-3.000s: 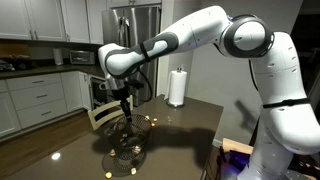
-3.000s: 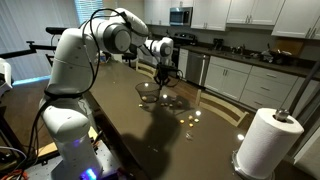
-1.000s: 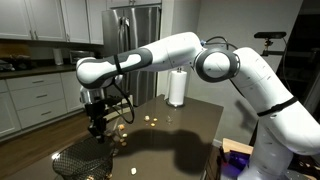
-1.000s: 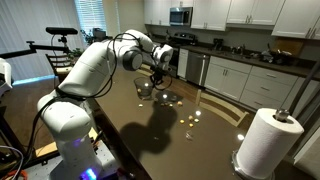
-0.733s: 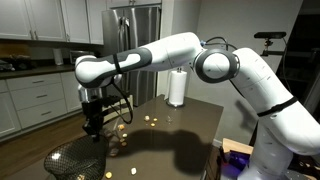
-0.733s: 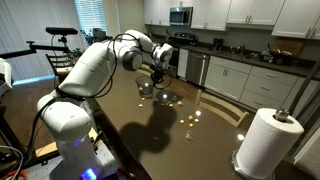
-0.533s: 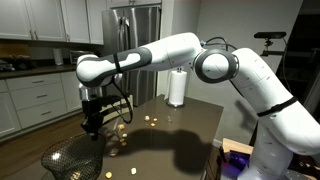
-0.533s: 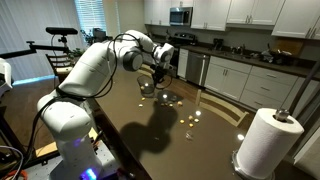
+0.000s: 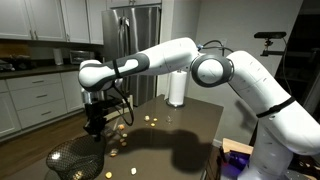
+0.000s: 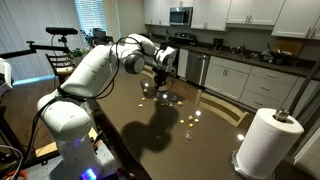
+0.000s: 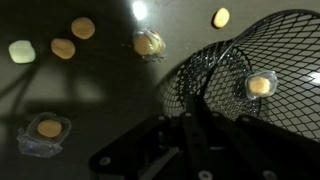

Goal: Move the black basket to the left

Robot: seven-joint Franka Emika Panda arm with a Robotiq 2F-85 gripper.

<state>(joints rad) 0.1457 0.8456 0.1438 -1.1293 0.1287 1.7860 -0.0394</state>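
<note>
The black basket (image 9: 72, 158) is a round bowl of black wire mesh sitting near the table's front left corner. It shows faintly beside the gripper in an exterior view (image 10: 148, 90). In the wrist view its mesh (image 11: 250, 60) fills the right side, with one wrapped yellow candy seen through it. My gripper (image 9: 95, 129) points down over the basket's far rim. It also shows in an exterior view (image 10: 162, 80). In the wrist view its fingers (image 11: 192, 128) are closed together on the rim.
A white paper towel roll (image 9: 178, 87) stands at the far end of the dark table (image 9: 180, 135); it also shows in an exterior view (image 10: 265, 140). Several small yellow candies (image 11: 148, 43) lie scattered on the table. The table edge runs close to the basket.
The basket has been carried well to the left and lowered toward the table corner with the gripper on its rim. Over the last half second it has barely moved.
</note>
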